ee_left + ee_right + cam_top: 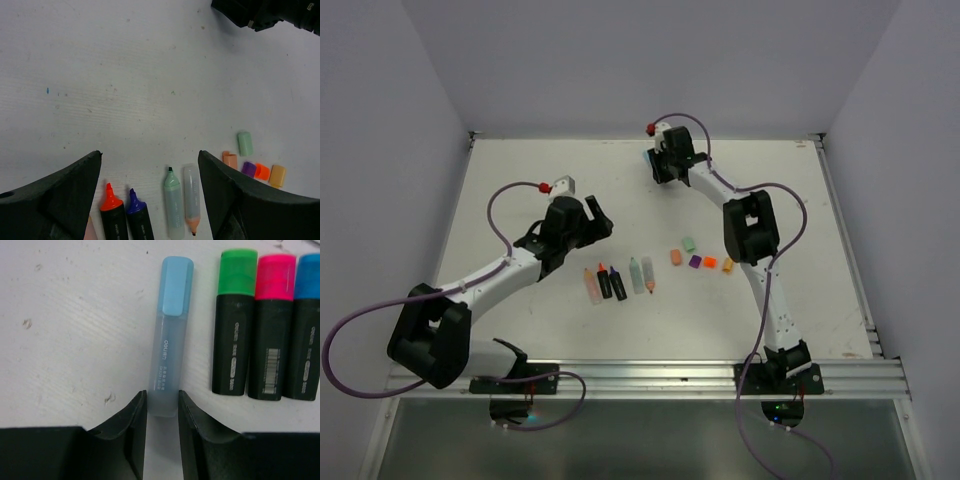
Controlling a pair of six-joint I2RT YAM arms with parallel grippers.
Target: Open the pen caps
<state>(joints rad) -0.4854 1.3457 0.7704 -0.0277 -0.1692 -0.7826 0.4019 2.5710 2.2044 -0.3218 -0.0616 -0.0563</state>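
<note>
The right end effector (162, 394) pinches the tail end of a translucent pale-blue highlighter body (164, 360), one black finger pressed against each side. The pen lies flat on the white counter (70, 315), and its rounded light-blue plastic cap (177, 285) is seated and points away from the wrist. Just beside it, three black-bodied highlighters (231, 345) lie touching side by side, wearing a green cap (238, 271), a pink cap (275, 276) and a blue cap (310, 276). Well apart, the left end effector (149, 155) hangs spread wide and empty above a row of uncapped highlighters (173, 200), near a loose cluster of removed caps (248, 169). The step in hand looks like securing the next capped pen. The next move probably calls for lifting it toward the left end effector. That one would close on the light-blue cap alone and pull along the pen's axis. A hold this near the tail may let the pen pivot.
</note>
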